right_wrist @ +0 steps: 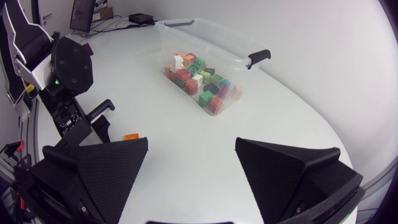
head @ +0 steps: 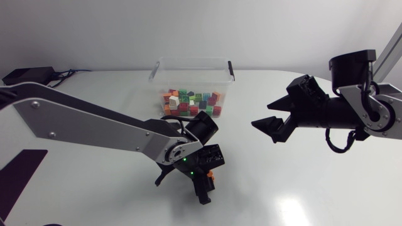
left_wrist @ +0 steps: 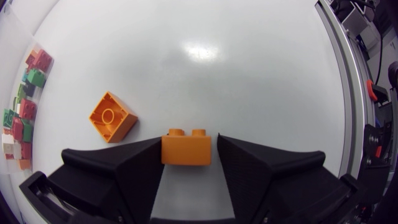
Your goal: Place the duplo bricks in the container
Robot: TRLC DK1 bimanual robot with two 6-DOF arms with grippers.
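Left claw [left_wrist: 189,140], seen from its own wrist cam: the two black fingers pinch a small orange brick [left_wrist: 186,150] between them, one finger on each short end, as far as you can tell. The brick's long axis runs finger to finger, across the gap. Two studs show on its far edge, pointing ahead of the claw. It sits low over the white table [left_wrist: 249,74].

Just beside the claw's finger on the container side lies a second orange brick [left_wrist: 112,116], square, hollow side up, tilted diamond-wise, not touching the claw.

In the head view, from the left claw [head: 204,182] the clear container [head: 191,61] lies at approx 12 o'clock, near, w/ mixed coloured bricks already inside. That is the relation your next move turns on: lift, then carry straight toward 12. The left arm is not the nearer one.

Right claw [head: 260,115] hangs at approx 2 o'clock from the left, above the table, fingers spread wide, nothing between them.

Hard to make out: from above, the left wrist covers the pinched brick, only an orange sliver shows. The second brick can't be placed for sure there. The wrist cam cuts the container off at its edge.
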